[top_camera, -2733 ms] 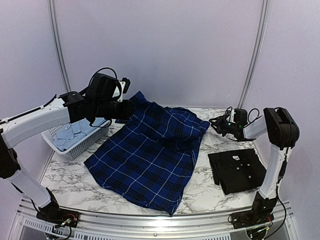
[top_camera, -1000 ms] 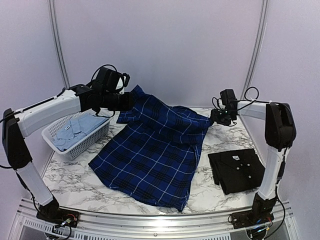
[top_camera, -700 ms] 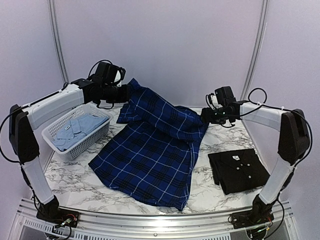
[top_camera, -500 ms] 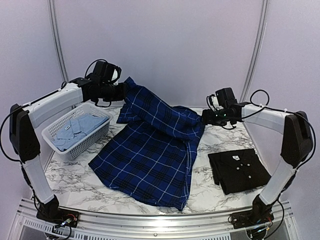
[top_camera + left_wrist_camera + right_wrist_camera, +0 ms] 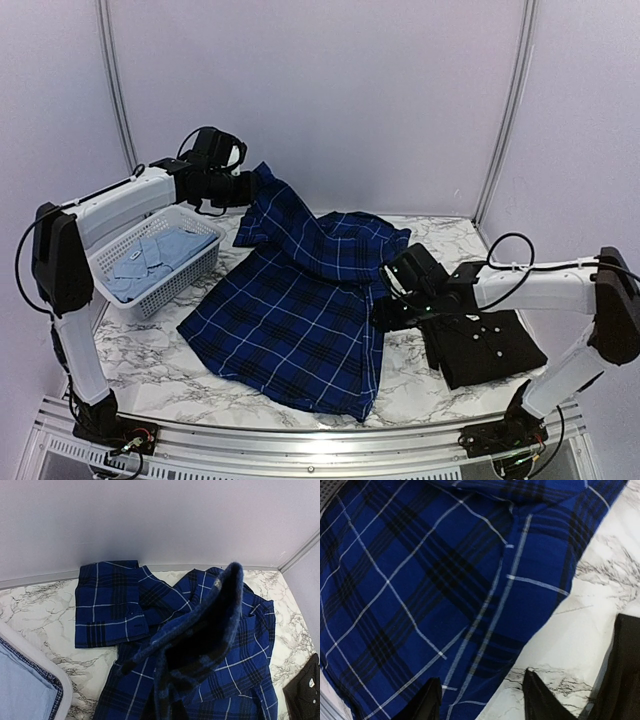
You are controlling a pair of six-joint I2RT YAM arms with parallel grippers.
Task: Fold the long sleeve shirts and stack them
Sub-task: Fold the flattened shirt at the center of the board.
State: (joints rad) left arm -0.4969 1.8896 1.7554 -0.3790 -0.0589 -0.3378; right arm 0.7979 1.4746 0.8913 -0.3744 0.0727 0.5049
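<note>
Relocated from the far edge, right claw [image 5: 482, 697] hovers part-open and empty over plaid shirt [image 5: 290, 310], which left claw [image 5: 248, 188] pinches aloft, apparently for spreading.

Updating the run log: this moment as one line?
left pincer: shut on plaid shirt, far edge raised | right pincer: open over its right edge | black shirt: folded

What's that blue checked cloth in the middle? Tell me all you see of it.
A royal-blue and navy plaid shirt with thin white lines, soft woven cloth. Most lies spread and rumpled on the marble table; its far part is lifted, pinched in the left gripper, a cuffed sleeve lying behind. The right gripper, jaws apart, is at its right edge.
</note>
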